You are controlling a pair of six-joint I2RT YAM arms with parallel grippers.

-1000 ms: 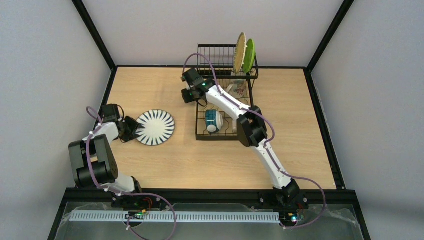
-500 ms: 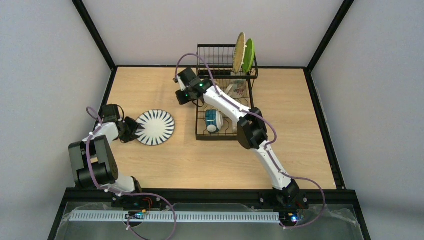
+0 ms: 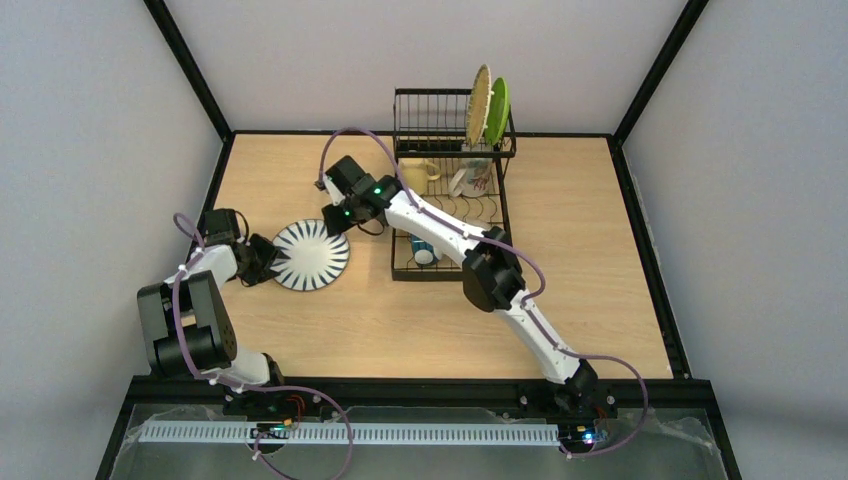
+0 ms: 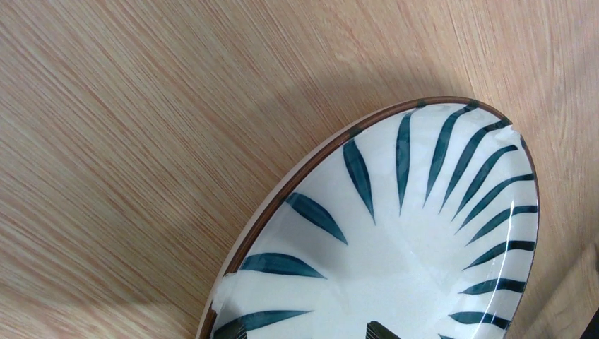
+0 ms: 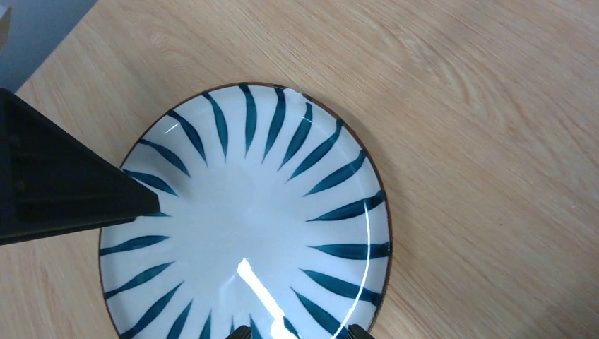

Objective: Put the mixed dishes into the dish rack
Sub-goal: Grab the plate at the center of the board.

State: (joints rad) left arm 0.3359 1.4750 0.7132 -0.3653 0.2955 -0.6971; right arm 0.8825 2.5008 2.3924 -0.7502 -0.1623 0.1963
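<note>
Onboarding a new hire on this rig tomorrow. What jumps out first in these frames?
The teal-striped white plate lies flat on the table, left of the dish rack, and both arms point at it. The left gripper is open at its left rim, and the right gripper is open above its far edge. Next come the tan woven-look plate and lime green plate, standing on edge in the rack's tall back section.
</note>
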